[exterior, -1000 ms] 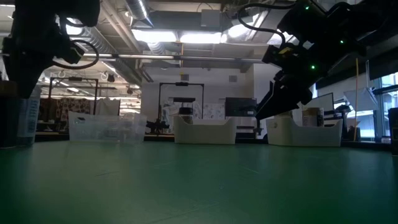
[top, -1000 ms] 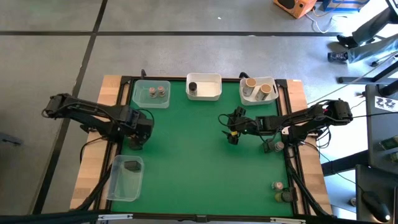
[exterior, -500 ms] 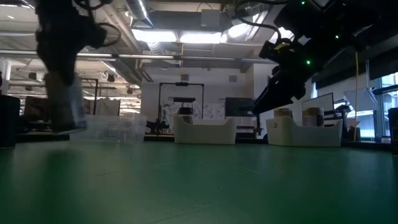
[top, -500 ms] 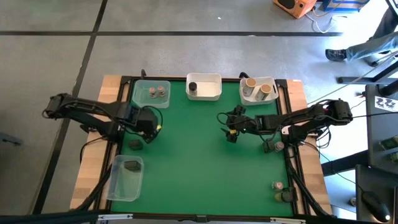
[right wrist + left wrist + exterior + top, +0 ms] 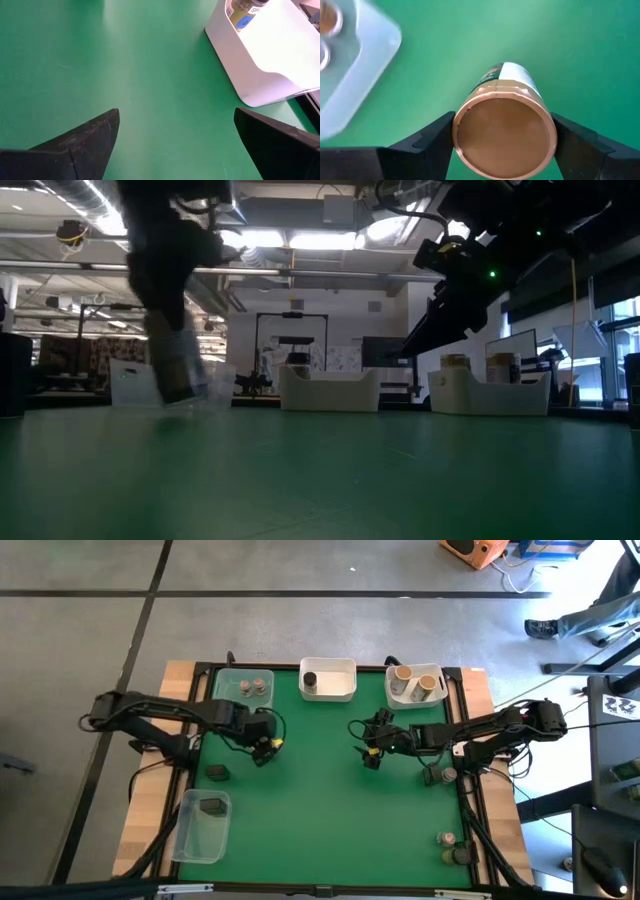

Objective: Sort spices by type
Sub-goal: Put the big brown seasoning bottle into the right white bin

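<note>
My left gripper hangs over the mat's far-left part, just right of the clear tub, and is shut on a round spice jar with a copper-tan lid. In the low view gripper and jar show blurred. My right gripper is open and empty above the mat near the white tub that holds tan-lidded jars. A dark blocky spice stands on the mat near the left edge. My left gripper pinches the jar between its two fingers at the lid's rim, one finger on each side. The fingers come from above, pointing down. The jar hangs below them, lid up, its white-labelled body slightly tilted.
The clear tub holds two grey-brown-lidded jars. A middle white tub holds a dark cylinder. A clear tub at the near left holds a dark block. More jars stand on the mat, just inside its right edge.
My left gripper has carried the jar from the mat's left edge toward the right and a little toward the far edge. The dark blocky spice by the left edge has come into view where the gripper stood.
</note>
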`<act>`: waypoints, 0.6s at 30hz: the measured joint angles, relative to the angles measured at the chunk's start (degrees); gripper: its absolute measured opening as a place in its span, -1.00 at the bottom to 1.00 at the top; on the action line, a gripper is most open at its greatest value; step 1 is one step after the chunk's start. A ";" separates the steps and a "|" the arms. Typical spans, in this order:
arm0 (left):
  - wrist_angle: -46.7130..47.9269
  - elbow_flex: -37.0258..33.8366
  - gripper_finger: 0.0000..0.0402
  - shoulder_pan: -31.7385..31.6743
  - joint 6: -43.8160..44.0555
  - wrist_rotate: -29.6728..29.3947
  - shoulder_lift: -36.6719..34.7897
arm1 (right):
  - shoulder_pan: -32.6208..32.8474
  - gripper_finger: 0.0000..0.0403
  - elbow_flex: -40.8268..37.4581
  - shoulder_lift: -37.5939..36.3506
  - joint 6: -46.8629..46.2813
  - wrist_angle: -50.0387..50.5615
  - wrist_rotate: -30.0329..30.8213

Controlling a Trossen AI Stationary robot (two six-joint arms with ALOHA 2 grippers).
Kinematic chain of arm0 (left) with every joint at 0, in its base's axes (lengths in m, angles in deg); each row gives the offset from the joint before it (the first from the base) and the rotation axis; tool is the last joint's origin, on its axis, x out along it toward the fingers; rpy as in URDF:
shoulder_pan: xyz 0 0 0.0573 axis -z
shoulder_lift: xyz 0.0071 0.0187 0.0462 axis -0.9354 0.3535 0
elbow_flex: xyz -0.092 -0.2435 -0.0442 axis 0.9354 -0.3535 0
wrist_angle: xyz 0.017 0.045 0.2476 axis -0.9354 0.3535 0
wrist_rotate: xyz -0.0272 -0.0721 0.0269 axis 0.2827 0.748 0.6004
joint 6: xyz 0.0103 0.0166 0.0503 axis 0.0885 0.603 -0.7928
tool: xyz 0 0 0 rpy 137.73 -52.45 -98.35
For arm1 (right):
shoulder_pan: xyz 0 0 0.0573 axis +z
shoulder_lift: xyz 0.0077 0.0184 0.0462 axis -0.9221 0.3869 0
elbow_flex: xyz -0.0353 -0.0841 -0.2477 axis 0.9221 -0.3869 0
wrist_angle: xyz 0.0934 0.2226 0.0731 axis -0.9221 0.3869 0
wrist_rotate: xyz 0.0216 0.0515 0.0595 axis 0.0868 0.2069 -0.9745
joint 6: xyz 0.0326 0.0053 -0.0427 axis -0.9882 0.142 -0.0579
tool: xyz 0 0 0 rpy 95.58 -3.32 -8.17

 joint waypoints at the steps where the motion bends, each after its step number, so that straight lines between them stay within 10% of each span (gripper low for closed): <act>1: -0.20 1.40 0.33 0.00 -1.19 -0.02 1.43 | 0.00 0.94 0.00 0.00 0.00 0.00 -0.07; 18: -4.74 19.34 0.34 0.04 -17.57 2.66 22.54 | 0.00 0.94 -0.04 0.00 0.04 0.59 -0.90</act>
